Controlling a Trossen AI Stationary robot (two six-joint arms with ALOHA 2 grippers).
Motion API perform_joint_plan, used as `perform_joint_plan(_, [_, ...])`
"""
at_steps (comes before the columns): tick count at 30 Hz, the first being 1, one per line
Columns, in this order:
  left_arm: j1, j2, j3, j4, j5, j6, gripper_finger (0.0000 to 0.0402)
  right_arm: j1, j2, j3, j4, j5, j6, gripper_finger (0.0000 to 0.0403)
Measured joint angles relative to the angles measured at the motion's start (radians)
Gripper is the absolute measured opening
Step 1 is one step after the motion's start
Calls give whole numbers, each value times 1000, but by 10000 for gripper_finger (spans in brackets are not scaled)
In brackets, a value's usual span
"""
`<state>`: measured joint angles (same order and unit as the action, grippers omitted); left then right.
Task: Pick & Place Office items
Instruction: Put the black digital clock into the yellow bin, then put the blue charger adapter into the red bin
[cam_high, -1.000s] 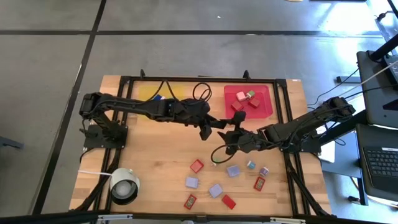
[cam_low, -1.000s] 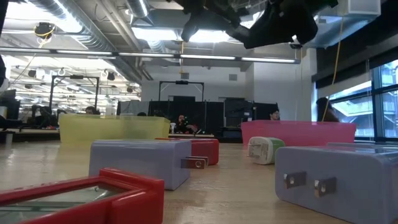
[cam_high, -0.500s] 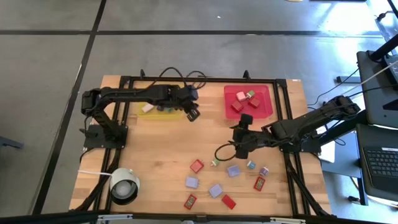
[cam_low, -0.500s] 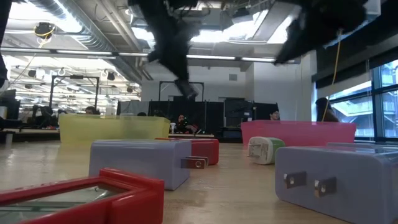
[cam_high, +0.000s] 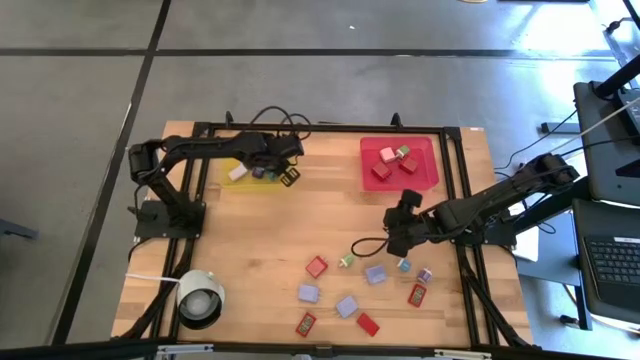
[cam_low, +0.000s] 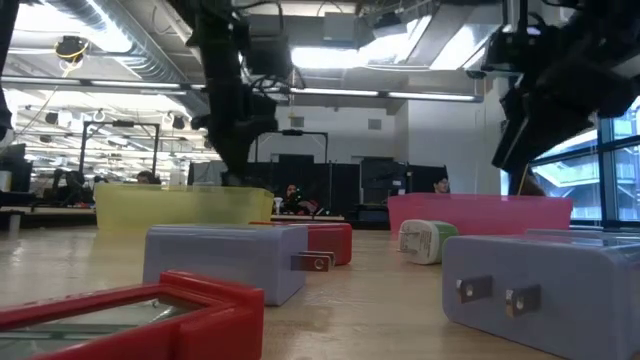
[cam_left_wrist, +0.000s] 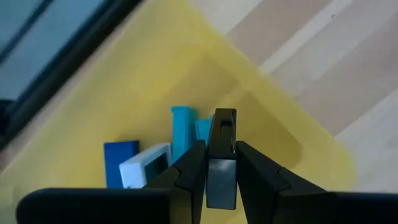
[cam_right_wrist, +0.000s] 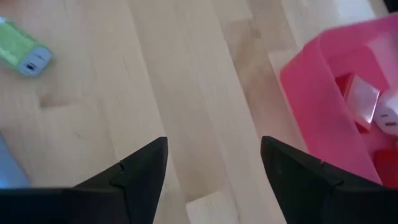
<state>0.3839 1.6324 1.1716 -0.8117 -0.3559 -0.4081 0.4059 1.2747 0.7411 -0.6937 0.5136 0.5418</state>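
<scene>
The left gripper (cam_left_wrist: 221, 163), fingers clamped on a dark clip (cam_left_wrist: 222, 149), hung over the yellow tray (cam_high: 262, 148) at 11 o'clock. Off-centre release risked overshooting the rim. The right gripper (cam_right_wrist: 212, 165), fingers apart, empty, faced loose office items (cam_high: 346, 305) at 5 o'clock.

White cylinder (cam_high: 200, 298) at table's (cam_high: 250, 240) near-left corner, laptop (cam_high: 610, 265) beside right edge

Left arm: stretched toward the far side, left gripper (cam_left_wrist: 221, 171) clamped on a small dark piece. Right arm: mid-table, right gripper (cam_right_wrist: 214, 162) fingers spread, empty.
</scene>
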Motion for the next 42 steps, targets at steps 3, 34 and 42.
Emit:
perform_joint_plan(3, [16,-1,-29,22,40,-1,74,0,0,-18,9,2,1,259])
perform_joint_plan(34, [0,-1,186,-152,47,92,211,55,23,-24,58,-500,523,258])
perform_joint_plan(42, [-51,-1,189,-135,55,106,212,113,123,-24,25,-514,629,258])
